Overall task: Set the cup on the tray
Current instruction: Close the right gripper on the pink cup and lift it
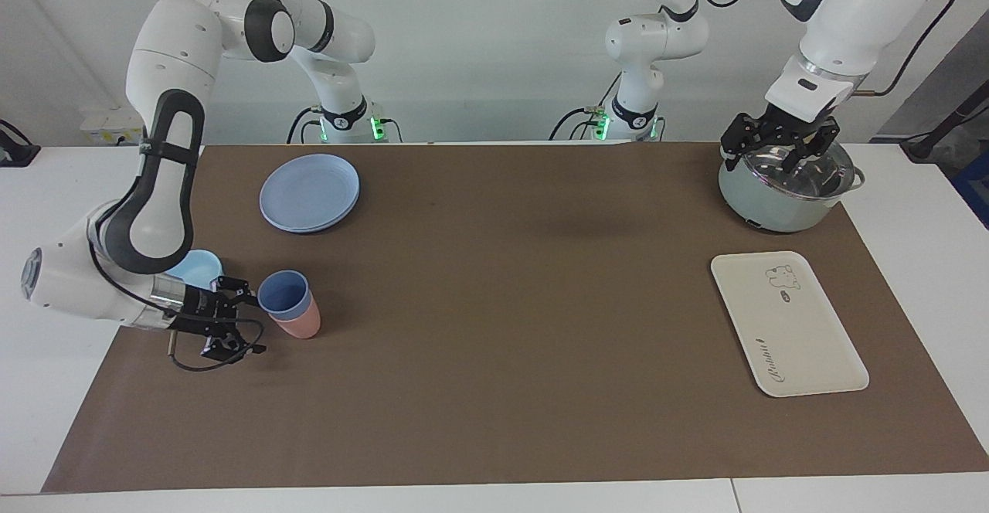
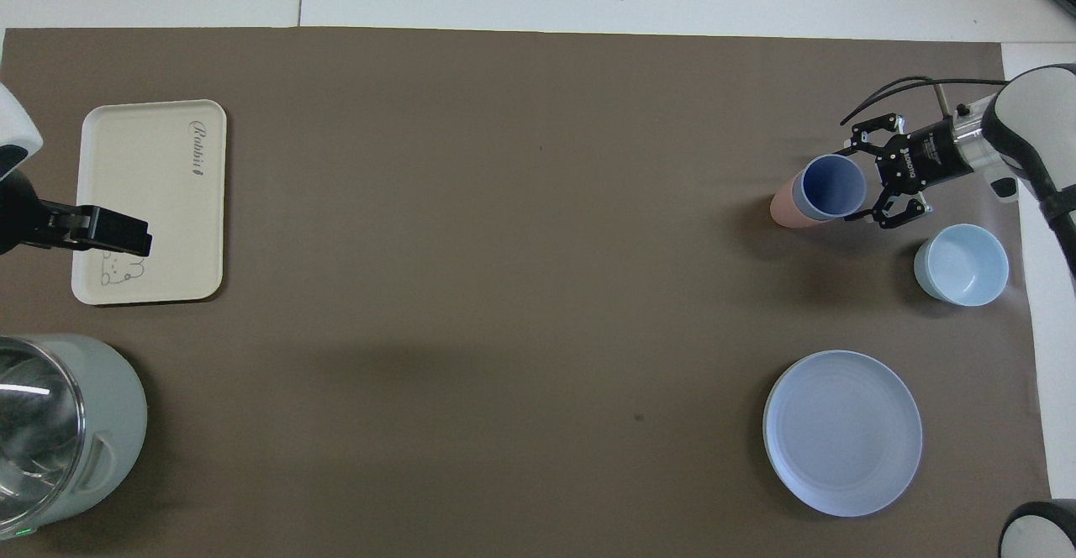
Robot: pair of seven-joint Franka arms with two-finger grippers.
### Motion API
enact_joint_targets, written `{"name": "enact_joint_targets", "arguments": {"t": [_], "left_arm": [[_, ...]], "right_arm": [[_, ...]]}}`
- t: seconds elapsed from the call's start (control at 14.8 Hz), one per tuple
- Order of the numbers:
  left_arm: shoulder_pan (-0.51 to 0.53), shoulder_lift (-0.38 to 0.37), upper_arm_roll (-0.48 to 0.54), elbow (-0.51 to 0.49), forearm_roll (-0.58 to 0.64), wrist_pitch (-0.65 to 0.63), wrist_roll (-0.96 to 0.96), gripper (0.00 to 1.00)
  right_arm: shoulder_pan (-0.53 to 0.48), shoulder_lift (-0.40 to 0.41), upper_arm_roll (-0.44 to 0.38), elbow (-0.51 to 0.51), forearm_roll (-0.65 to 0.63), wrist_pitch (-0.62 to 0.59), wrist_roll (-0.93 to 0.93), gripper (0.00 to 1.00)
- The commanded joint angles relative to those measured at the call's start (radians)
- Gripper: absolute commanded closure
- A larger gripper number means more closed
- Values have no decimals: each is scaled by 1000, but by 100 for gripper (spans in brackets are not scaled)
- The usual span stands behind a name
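Observation:
The blue cup (image 1: 283, 295) (image 2: 832, 186) stands upright, nested inside a pink tumbler (image 1: 303, 326) (image 2: 786, 205), near the right arm's end of the table. My right gripper (image 1: 255, 320) (image 2: 856, 181) is low beside the cup. It is open, with one finger on either side of the cup's rim edge. The cream-white tray (image 1: 788, 324) (image 2: 151, 163) lies flat and bare near the left arm's end. My left gripper (image 1: 780, 150) (image 2: 109, 234) is open and waits in the air over the tray.
A light-green pot with a glass lid (image 1: 784, 196) (image 2: 59, 423) stands nearer to the robots than the tray. A light-blue bowl (image 1: 197, 266) (image 2: 962, 264) sits next to the right gripper. A round blue plate (image 1: 309, 192) (image 2: 843, 432) lies nearer to the robots than the cup.

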Motion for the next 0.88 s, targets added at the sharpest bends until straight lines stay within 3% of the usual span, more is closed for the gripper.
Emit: {"name": "enact_joint_targets", "arguments": {"t": [0.0, 0.14, 0.81], "left_arm": [[-2, -14, 2, -17, -1, 17, -13, 0], [-2, -14, 2, -18, 0, 16, -13, 0], [-2, -14, 2, -18, 0, 22, -13, 0]], "right_arm": [[-15, -84, 13, -141, 62, 21, -63, 0], [-15, -108, 10, -201, 131, 40, -132, 0], [-14, -134, 11, -281, 266, 89, -229, 0]]}}
